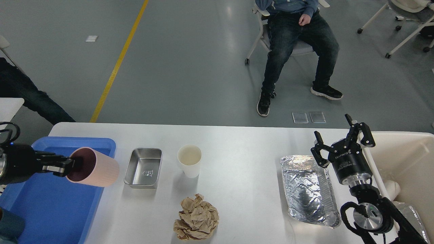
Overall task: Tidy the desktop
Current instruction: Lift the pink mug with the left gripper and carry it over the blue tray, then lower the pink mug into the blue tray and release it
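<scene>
At the desk's left edge, my left gripper (64, 166) holds a ribbed pink plastic cup (96, 167) on its side, fingers (57, 168) clamped on the rim with one inside the dark mouth, the cup's base pointing right. It hangs over the right rim of a shallow blue plastic tray (57, 210) that fills the near-left corner of the wide white rectangular desk (237, 142). A dark teal object (10, 225) shows at the tray's near-left corner, cut off by the edge of view.

Just right of the tray, a small rectangular stainless-steel pan (143, 167) sits empty on the desk. Beside it, a white paper cup (189, 160) stands upright, open mouth up. Nearer the front edge, a crumpled ball of brown paper (196, 218) lies apart from both.

Right of centre, a crinkled rectangular aluminium-foil tray (310, 189) lies with its long side running from the far edge toward the near edge. My right gripper (342, 142) stands just beside it, over the foil tray's far-right corner, fingers (318, 152) spread apart and holding nothing. At the desk's right edge sits a cream plastic bin (407, 159); something pale and something clear lie in it, too unclear to name.

Beyond the far edge, a person in dark jeans (298, 44) sits on a white chair on the grey floor.
</scene>
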`<state>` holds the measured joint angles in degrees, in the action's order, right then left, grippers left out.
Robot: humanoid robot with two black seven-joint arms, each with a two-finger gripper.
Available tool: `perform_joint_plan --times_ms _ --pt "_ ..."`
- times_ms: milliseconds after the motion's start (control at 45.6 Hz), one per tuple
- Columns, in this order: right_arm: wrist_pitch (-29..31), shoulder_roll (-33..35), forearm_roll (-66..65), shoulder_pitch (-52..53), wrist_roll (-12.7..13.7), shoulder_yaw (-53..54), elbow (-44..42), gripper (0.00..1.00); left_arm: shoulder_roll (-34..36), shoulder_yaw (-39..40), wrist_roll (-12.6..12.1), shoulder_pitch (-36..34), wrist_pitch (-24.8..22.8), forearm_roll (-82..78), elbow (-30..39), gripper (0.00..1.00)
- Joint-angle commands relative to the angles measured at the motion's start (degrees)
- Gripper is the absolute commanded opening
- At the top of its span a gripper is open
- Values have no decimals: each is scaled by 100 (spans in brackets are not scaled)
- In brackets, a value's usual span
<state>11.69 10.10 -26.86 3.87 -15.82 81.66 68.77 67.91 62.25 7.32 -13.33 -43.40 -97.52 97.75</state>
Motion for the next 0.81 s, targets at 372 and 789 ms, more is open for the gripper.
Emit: perform_joint_plan --times_ms 372,789 --pt "18 9 -3 0 0 -10 -12 100 56 -107 -28 681 367 31 -704 0" --pt "18 18 -3 17 0 -19 -21 100 -6 -169 -64 1429 850 -22 -1179 0"
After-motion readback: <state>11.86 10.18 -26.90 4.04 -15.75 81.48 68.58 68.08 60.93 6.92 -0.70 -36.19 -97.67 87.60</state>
